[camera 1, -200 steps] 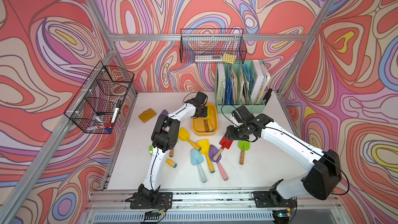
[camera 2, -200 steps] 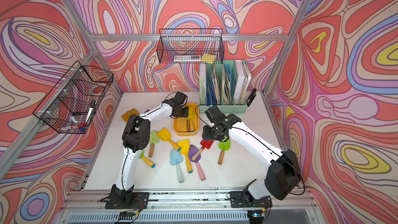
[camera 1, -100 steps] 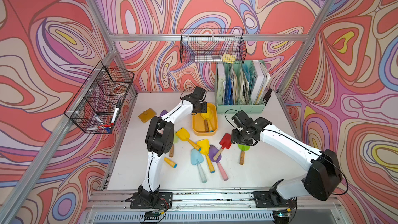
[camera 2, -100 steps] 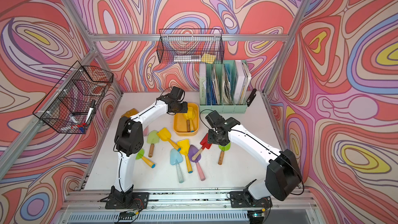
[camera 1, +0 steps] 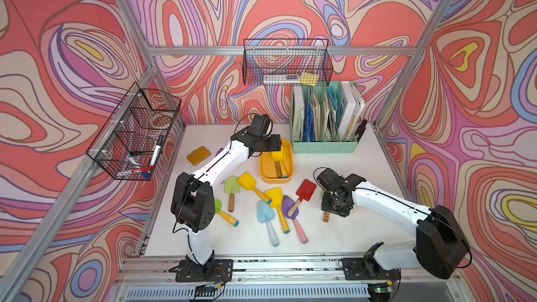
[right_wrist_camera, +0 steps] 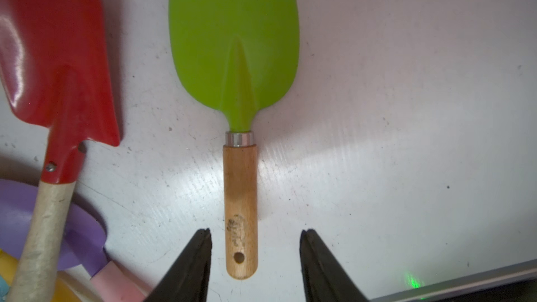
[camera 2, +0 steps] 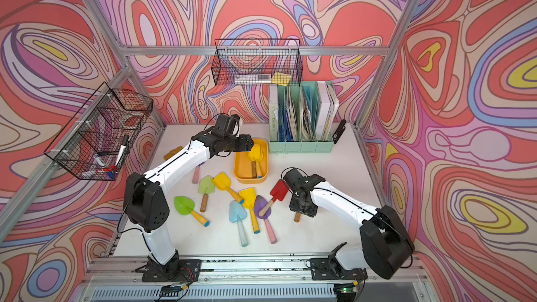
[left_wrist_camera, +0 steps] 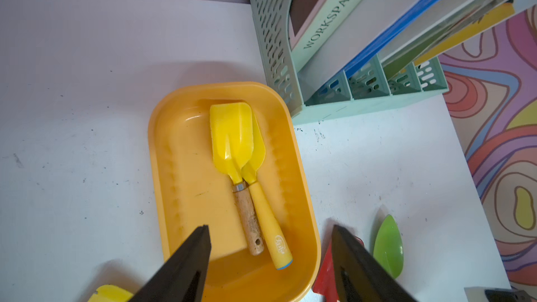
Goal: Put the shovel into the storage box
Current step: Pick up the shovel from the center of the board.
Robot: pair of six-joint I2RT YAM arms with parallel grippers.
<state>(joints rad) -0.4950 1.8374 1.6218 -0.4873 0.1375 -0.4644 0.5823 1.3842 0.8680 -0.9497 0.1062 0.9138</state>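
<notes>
Within the storage box [left_wrist_camera: 191,187] we see two yellow shovels [left_wrist_camera: 231,137] overlapping; our left end effector [left_wrist_camera: 269,228] hangs released above it, and the right end effector [right_wrist_camera: 255,230], also released, straddles the handle of a green shovel [right_wrist_camera: 234,39].

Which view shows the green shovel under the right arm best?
Right wrist: the green shovel lies close, unobstructed. Both top views show little beyond its handle end; left wrist shows only part of its blade.

Bare table [camera 1: 334,158] right of storage box [camera 1: 276,180]; file organizer [camera 1: 322,146] behind (shovels [camera 1: 247,181] crowd front).
</notes>
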